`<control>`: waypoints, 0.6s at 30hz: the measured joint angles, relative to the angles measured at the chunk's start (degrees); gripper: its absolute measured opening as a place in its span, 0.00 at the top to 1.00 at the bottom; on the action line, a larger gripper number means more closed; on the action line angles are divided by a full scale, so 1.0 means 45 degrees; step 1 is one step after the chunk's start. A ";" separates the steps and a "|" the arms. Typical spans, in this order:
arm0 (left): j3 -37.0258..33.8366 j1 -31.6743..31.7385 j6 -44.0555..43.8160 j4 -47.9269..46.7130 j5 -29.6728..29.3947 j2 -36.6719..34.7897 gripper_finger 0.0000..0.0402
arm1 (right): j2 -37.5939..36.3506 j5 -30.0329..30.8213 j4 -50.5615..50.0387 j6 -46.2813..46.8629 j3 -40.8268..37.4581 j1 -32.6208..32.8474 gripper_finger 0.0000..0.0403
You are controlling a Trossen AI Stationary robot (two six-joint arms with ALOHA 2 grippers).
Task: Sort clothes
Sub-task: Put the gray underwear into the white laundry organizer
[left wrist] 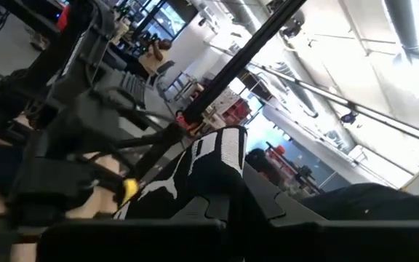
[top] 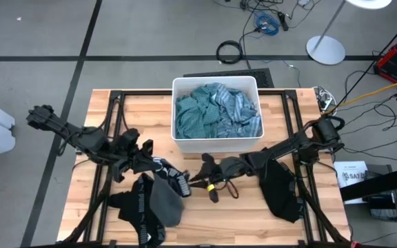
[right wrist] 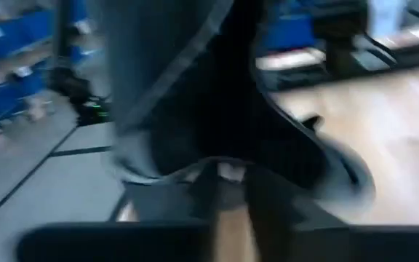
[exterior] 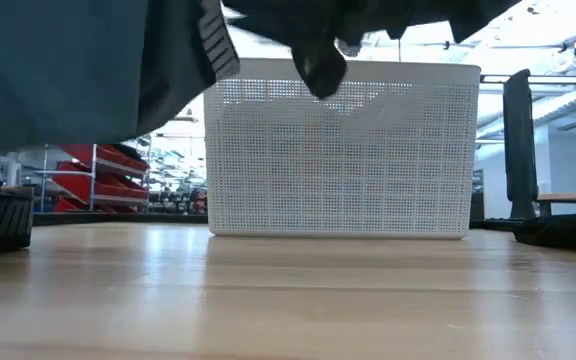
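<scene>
A grey garment with white lettering (top: 149, 207) on its black band hangs from my left gripper (top: 150, 160) near the table's front left. Its striped band (top: 176, 178) reaches toward my right gripper (top: 209, 176), which is close to it at mid-table. In the right wrist view, grey and black cloth (right wrist: 188, 94) fills the space just ahead. In the low view the cloth (exterior: 88, 70) hangs clear of the tabletop. Teal-green and light blue clothes (top: 216, 110) fill the white bin (top: 216, 148). Another dark garment (top: 280, 191) lies under the right arm. My left gripper is shut on the grey garment at its white-striped band (left wrist: 220, 156). The garment runs away from the fingers with its white logo (left wrist: 155, 193) showing. The gripper's own body hides the pinch. The rest of the garment hangs toward the table's near edge.
The white bin stands at the table's far middle, and its perforated wall (exterior: 338, 150) fills the low view. Black frame rails (top: 119, 131) cross the tabletop left and right. Bare wood (top: 233, 220) shows at the near middle. Cables (top: 229, 52) and a lamp base lie on the floor beyond.
</scene>
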 joint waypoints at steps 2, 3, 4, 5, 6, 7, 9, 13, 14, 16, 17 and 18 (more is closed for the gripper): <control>0.0000 0.0000 -0.0009 -0.0013 0.0053 0.0120 0.97 | 0.0034 -0.0221 0.0209 -0.0189 0.0007 0.0005 0.96; 0.0000 -0.0010 -0.0125 -0.0015 0.0131 0.0165 0.97 | 0.0031 -0.0224 0.0049 -0.0125 0.0010 0.0000 0.96; 0.0000 -0.0010 -0.0268 -0.0034 0.0228 0.0180 0.97 | 0.0001 -0.0238 -0.0283 -0.0024 0.0010 -0.0008 0.96; -0.0003 -0.0010 -0.0332 -0.0058 0.0308 0.0180 0.97 | -0.0050 -0.0368 -0.0637 -0.0007 0.0007 -0.0013 0.97; -0.0005 -0.0012 -0.0343 -0.0053 0.0348 0.0180 0.97 | -0.0127 -0.0529 -0.0992 -0.0023 0.0003 -0.0028 0.97; -0.0005 -0.0024 -0.0340 -0.0044 0.0373 0.0171 0.97 | -0.0231 -0.0588 -0.1280 -0.0035 0.0001 -0.0039 0.99; -0.0005 -0.0024 -0.0345 -0.0058 0.0447 0.0145 0.97 | -0.0488 -0.0613 -0.1963 -0.0058 0.0003 -0.0039 1.00; -0.0005 -0.0019 -0.0345 -0.0043 0.0642 0.0127 0.97 | -0.0726 -0.0494 -0.3047 0.0122 0.0005 -0.0058 0.98; -0.0005 -0.0019 -0.0345 -0.0052 0.0650 0.0127 0.97 | -0.0733 -0.0465 -0.3084 0.0157 0.0005 -0.0066 0.98; -0.0005 -0.0019 -0.0340 -0.0144 0.0656 0.0127 0.97 | -0.0733 -0.0448 -0.3085 0.0182 0.0005 -0.0068 0.96; -0.0005 -0.0019 -0.0340 -0.0173 0.0656 0.0127 0.97 | -0.0733 -0.0447 -0.3078 0.0173 0.0005 -0.0068 0.94; -0.0005 -0.0019 -0.0335 -0.0172 0.0656 0.0127 0.97 | -0.0733 -0.0444 -0.3089 0.0132 0.0005 -0.0068 0.92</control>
